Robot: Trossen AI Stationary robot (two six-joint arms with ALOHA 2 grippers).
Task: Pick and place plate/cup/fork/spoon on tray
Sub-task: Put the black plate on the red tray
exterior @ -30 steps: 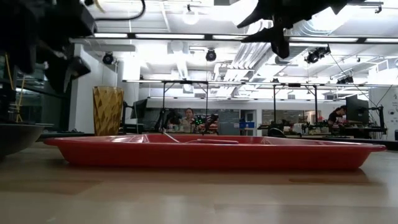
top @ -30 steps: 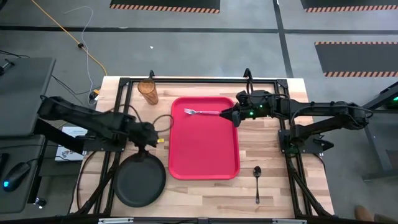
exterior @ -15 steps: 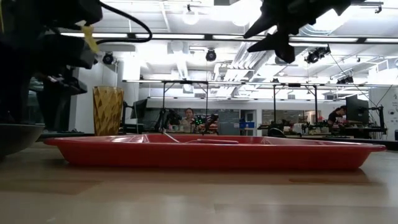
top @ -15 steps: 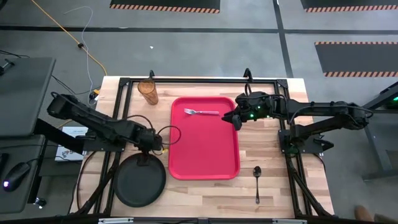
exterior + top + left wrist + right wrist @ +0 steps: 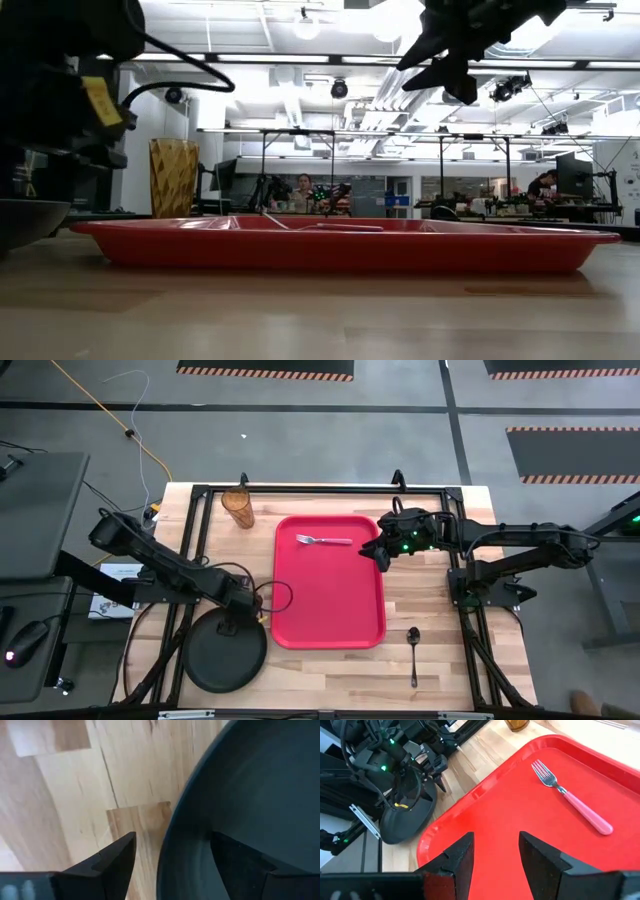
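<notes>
On a wooden bench point(image 5: 430, 615), the spoon point(image 5: 413, 650) lies near the front right, off the tray. At front left, the left gripper point(image 5: 170, 865) — fingers spread — straddles the black plate's point(image 5: 225, 660) far rim. The red tray point(image 5: 330, 610) sits at centre; the fork point(image 5: 325, 540) rests at its far end. The right gripper point(image 5: 492, 852) hovers above the tray's far right edge, released. The cup point(image 5: 238, 507) stands far left.
</notes>
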